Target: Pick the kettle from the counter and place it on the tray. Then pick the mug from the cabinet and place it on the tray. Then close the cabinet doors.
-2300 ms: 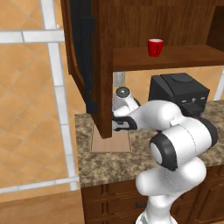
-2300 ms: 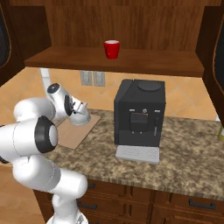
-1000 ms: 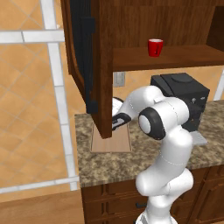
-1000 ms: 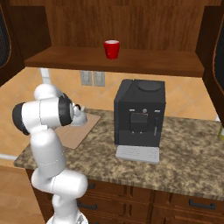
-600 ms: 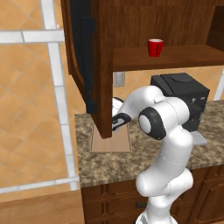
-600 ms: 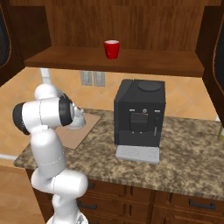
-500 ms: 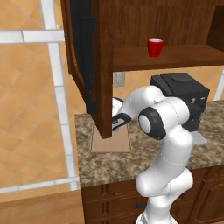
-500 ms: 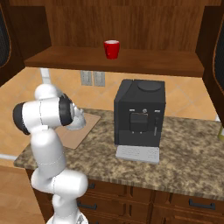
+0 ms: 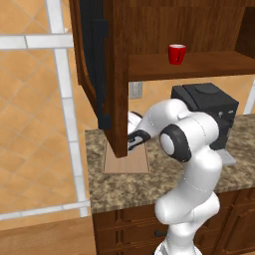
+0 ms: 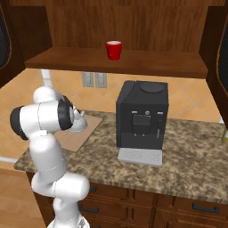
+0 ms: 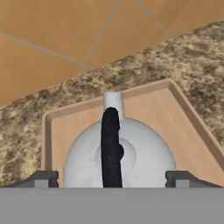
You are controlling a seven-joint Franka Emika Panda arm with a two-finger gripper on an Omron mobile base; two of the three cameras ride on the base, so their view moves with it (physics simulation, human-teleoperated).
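So the squat silver-grey dome kettle with the black upright handle is being let go on the light tan wooden tray, the gripper now being spread wide and empty around it, red mug at 1 o'clock being targeted next, probably.

The granite counter carries the tray and a black coffee machine.

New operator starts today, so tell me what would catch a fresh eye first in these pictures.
The red mug stands alone on the cabinet shelf, above the big black coffee machine. Below, the kettle sits on the tray at the counter's left end, the gripper open astride its black handle.
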